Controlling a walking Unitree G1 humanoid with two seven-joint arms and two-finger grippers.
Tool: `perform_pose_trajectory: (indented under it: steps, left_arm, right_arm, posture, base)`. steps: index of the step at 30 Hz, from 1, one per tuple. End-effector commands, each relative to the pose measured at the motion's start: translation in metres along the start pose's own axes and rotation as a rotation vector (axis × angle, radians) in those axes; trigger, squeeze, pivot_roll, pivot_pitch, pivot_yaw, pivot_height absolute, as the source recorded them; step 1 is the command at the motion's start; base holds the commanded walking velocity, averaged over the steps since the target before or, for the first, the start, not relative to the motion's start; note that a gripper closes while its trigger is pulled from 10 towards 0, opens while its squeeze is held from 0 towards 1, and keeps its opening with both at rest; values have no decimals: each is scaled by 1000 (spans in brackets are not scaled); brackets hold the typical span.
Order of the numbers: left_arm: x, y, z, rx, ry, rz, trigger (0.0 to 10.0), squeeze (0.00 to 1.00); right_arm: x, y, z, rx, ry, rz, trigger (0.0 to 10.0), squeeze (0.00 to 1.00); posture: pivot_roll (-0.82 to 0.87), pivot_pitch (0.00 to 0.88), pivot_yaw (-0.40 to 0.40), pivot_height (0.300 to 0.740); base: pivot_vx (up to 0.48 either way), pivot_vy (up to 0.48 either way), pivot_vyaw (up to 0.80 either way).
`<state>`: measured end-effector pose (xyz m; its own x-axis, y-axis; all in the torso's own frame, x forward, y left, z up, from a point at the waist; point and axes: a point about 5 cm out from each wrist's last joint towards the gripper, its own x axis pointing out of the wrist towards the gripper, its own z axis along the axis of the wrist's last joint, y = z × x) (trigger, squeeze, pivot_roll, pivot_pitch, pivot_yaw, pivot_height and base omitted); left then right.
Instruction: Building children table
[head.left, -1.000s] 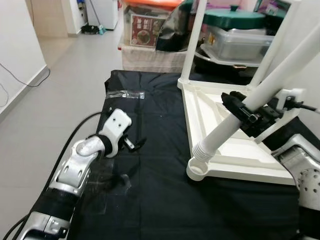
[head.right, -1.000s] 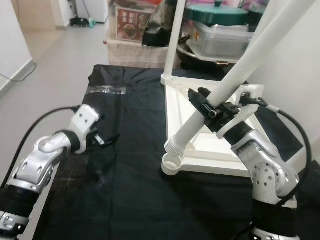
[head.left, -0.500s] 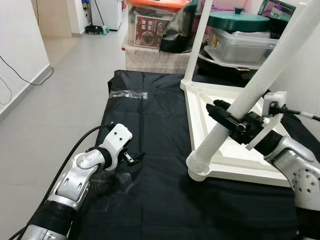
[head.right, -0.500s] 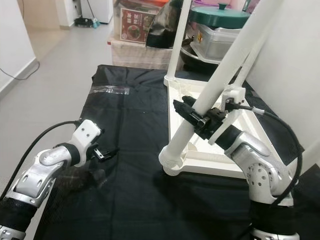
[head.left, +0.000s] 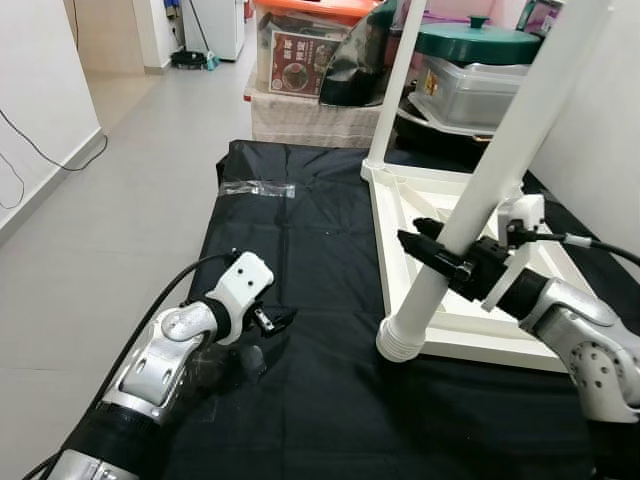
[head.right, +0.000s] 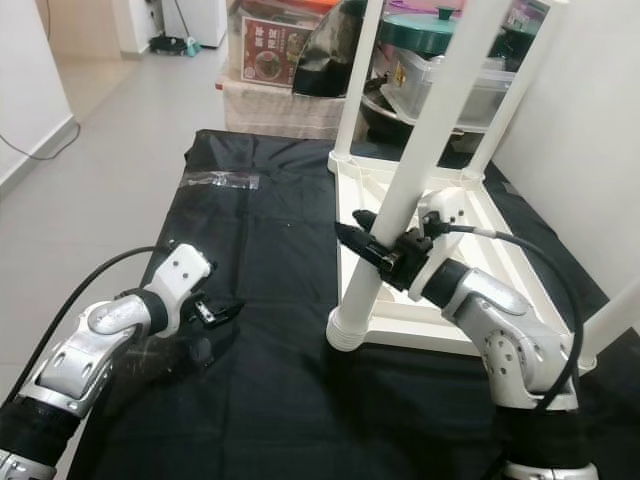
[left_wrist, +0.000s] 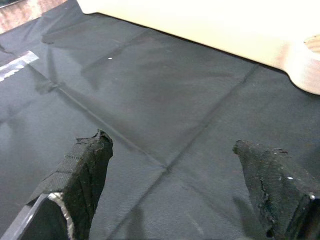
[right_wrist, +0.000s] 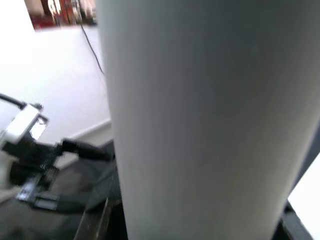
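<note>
1. white table leg (head.left: 478, 190) stands nearly upright, foot in the near-left corner socket of the upturned white tabletop (head.left: 470, 300).
2. right gripper (head.left: 440, 262) clamps the leg partway up, well above the tabletop.
3. left gripper (head.left: 272, 320) jaws spread, holding nothing, over the black cloth (head.left: 310, 250) left of the tabletop.

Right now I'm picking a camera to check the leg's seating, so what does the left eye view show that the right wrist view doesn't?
Left eye view alone: the white leg's ribbed foot standing at the near corner of the upturned tabletop, the right gripper clamped on that leg, and a second leg upright at the far corner. Right wrist view alone: a close, blurred stretch of the leg's shaft. Both: the leg, the left gripper and the black cloth.
</note>
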<state>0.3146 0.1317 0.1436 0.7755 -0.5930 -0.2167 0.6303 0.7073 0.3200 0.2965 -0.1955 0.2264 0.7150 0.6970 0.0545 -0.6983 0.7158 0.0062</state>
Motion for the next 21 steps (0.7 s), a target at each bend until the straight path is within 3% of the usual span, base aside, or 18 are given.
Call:
perform_pose_trajectory:
  steps: [1, 8, 21]
  left_arm:
    - [1, -3, -2, 2, -2, -3, 10000, 0]
    - [2, -10, -2, 1, -11, -10, 10000, 0]
    - [4, -12, -4, -11, -14, -16, 10000, 0]
  right_arm:
    - [5, 0, 0, -55, 25, 13, 0, 0]
    - [15, 1, -1, -124, 28, 14, 0, 0]
    - [17, 13, -13, -133, 42, 99, 0, 0]
  posture:
    - [159, 0, -142, 740]
    - [163, 0, -149, 740]
    - [164, 0, -151, 740]
  base:
    - [0, 0, 0]
    - [0, 0, 0]
    - [0, 0, 0]
